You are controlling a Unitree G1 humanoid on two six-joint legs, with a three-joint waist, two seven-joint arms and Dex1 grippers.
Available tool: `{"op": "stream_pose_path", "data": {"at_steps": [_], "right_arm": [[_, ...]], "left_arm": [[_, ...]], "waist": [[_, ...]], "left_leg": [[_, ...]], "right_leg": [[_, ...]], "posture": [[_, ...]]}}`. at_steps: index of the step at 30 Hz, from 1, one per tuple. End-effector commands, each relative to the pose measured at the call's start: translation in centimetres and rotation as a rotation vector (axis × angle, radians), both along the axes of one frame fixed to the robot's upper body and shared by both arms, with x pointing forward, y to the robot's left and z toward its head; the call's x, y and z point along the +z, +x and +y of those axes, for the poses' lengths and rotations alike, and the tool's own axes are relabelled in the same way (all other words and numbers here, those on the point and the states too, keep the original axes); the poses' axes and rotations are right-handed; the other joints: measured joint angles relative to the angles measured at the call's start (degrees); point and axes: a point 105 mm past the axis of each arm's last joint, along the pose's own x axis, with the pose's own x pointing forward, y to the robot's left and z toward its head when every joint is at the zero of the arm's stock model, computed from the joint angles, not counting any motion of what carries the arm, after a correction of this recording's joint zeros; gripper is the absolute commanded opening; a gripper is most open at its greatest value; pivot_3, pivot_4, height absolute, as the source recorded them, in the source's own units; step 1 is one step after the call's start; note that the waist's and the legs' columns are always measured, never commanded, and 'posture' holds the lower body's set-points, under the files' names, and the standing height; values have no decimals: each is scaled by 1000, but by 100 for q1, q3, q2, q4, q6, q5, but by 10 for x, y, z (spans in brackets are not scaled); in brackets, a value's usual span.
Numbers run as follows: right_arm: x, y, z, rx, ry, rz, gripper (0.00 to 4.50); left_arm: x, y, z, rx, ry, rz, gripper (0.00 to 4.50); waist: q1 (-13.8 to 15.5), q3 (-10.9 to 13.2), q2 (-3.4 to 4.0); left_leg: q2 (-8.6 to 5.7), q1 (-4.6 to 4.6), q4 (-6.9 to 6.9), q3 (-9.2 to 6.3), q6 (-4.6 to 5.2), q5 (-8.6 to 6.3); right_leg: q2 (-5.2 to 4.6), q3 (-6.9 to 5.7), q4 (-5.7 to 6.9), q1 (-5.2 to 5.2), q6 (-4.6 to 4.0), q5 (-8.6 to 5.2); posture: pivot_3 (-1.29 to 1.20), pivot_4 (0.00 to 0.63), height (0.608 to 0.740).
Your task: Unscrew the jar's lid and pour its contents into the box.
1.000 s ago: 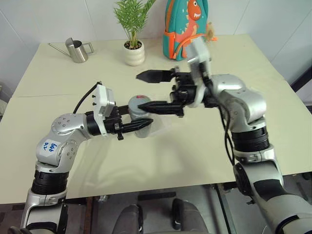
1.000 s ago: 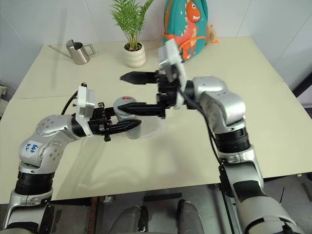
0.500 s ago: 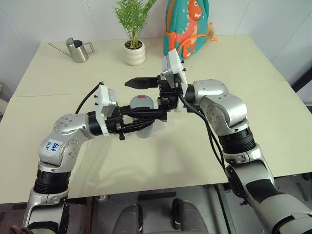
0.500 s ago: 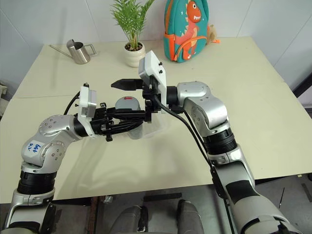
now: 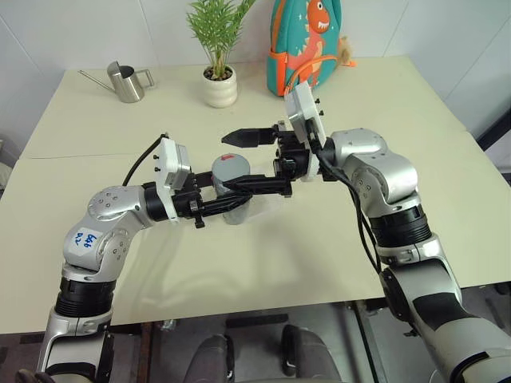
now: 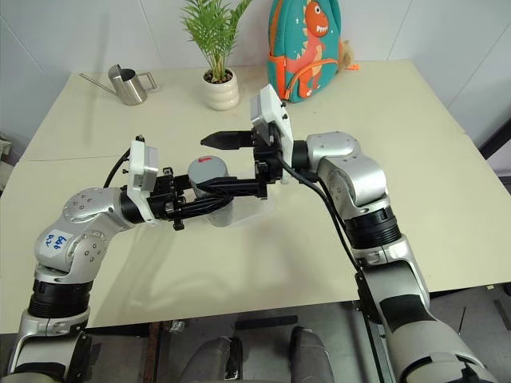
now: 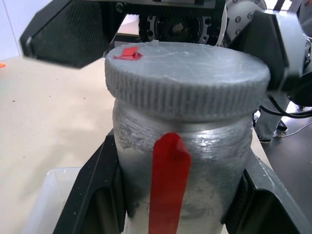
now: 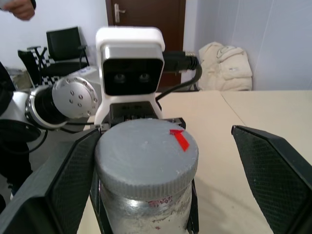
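**Jar clamped in left tool, right tool spread around lid**

Head views: the jar point(image 5: 231, 191), clear plastic with a grey screw lid point(image 5: 230, 167), stands upright between the fingers of the left tool point(image 5: 233, 203), which is closed on the jar's body below the lid. The right tool point(image 5: 239, 162) reaches in from the opposite side, its fingers spread wide, one beyond the lid and one nearer, neither pressing it. Both tools hang above the cream worktop point(image 5: 319, 239).

Left wrist view: the red stripe point(image 7: 168, 185) runs down the jar wall facing this tool. The box point(image 7: 46, 200), a clear tray, lies just beneath.

Right wrist view: the lid's ribbed rim point(image 8: 146, 187) sits between the open fingers.

Handling, as judged: light, stiff, smooth-walled and probably slippery. Take the lid by its ribbed rim and keep the body clamped.
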Motion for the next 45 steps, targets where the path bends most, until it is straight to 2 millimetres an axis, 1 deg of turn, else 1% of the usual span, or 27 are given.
{"op": "stream_pose_path", "data": {"at_steps": [1,23,27,29,31,34,36,40,45], "right_arm": [[13,1,-11,-29,45,-29,4487],[9,10,-27,-90,24,-19,4487],[12,12,-30,-101,33,-20,4487],[22,1,-30,-36,68,6,4487],[28,-11,-27,30,84,23,4487],[26,-22,-16,70,72,24,4487],[20,-22,-6,63,49,20,4487],[12,-22,7,54,20,6,4487],[8,-18,17,41,13,-8,4487]], "left_arm": [[10,-9,-2,-38,-5,-59,1963],[9,-10,-3,-45,-1,-51,1963],[9,-10,-4,-48,1,-49,1963],[9,-10,-3,-47,1,-48,1963],[9,-10,-3,-47,1,-47,1963],[8,-10,-4,-47,2,-45,1963],[8,-9,-5,-49,1,-45,1963],[9,-9,-7,-59,2,-45,1963],[8,-10,-9,-67,4,-44,1963]], "waist": [[0,0,0],[1,0,0],[2,0,0],[2,0,0],[3,0,0],[2,0,0],[-5,0,0],[-2,0,0],[7,-1,-1]], "left_leg": [[0,0,0,0,0,0],[0,0,1,1,0,0],[0,0,2,1,0,0],[0,0,3,1,0,0],[0,0,2,1,0,0],[2,0,1,0,0,0],[1,0,1,0,0,0],[1,1,7,0,-1,0],[1,0,9,0,0,-1]], "right_leg": [[0,0,0,0,0,0],[0,0,0,0,0,0],[0,0,0,0,0,0],[0,0,1,0,0,0],[0,0,1,0,0,0],[0,0,0,0,0,0],[0,0,0,0,0,0],[0,0,7,0,0,0],[0,2,8,0,0,0]], "posture": [[0,150,740],[0,150,740],[0,150,740],[0,150,740],[0,150,740],[0,150,740],[0,150,740],[0,150,740],[0,150,740]]}}
